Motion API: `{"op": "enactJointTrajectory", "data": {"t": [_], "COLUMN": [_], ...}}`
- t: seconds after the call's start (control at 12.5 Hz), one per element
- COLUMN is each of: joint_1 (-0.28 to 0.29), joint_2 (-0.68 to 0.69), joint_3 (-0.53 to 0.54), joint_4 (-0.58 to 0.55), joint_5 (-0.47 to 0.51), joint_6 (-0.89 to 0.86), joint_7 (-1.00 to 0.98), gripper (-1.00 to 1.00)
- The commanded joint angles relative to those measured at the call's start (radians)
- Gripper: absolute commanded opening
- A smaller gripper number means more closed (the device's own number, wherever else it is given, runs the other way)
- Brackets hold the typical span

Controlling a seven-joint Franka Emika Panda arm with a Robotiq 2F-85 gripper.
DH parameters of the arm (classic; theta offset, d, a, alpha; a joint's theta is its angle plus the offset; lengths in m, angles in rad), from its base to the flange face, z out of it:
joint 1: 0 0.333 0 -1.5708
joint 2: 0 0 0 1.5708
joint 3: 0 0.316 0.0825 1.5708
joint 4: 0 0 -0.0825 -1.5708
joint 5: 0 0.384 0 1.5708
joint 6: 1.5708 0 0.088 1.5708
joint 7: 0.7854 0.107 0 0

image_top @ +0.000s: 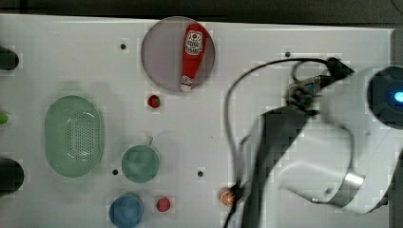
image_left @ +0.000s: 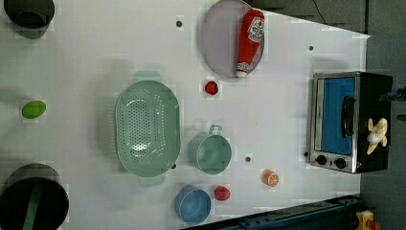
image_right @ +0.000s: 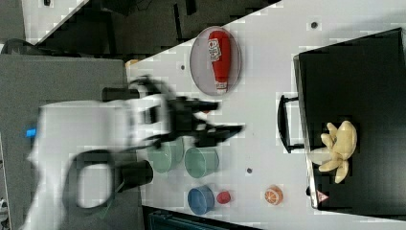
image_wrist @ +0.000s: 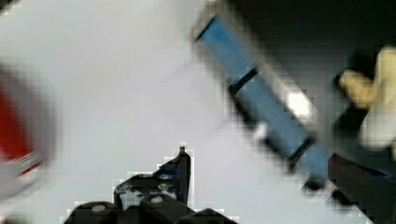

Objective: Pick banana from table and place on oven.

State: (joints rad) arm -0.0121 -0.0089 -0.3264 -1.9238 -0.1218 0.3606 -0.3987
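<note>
The gripper (image_right: 225,120) hangs over the table (image_right: 268,91) with its black fingers spread wide and nothing between them; in the right view it is blurred, so how far it stands above the tabletop is hard to judge. It is well apart from the banana (image_right: 339,143), which lies on the flat black top of the oven (image_right: 364,72), near the front edge above the door handle. In the left view the banana (image_left: 377,134) shows the same way on the oven (image_left: 352,120), its pale peel strips splayed around a whitish core.

The oven is boxy, with a silver frame, blue-tinted glass and black knobs. Between the gripper and the oven the white table is bare save for a small dark hole. Near the oven's knob end lies an orange slice (image_left: 270,178). Farther off sit a round grey plate (image_left: 218,38) bearing a red ketchup bottle (image_left: 250,40), a perforated green colander (image_left: 146,127), a green cup (image_left: 210,152) with a handle, a blue bowl (image_left: 193,204), two small red fruits, one beside the bowl (image_left: 222,193) and one near the plate (image_left: 211,87), and a green lime (image_left: 34,109).
</note>
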Motion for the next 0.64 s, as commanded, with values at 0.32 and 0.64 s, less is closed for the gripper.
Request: {"op": "enactJointTrajectory", "data": {"t": [0.32, 0.64], "joint_1": [0.069, 0.069], "joint_2": [-0.207, -0.301], "joint_3": [0.195, 0.239], "joint_4": [0.01, -0.07], "joint_5": [0.02, 0.031], "joint_6": [-0.157, -0.167], "joint_7": [0.716, 0.729], "gripper": [1.0, 1.0]}}
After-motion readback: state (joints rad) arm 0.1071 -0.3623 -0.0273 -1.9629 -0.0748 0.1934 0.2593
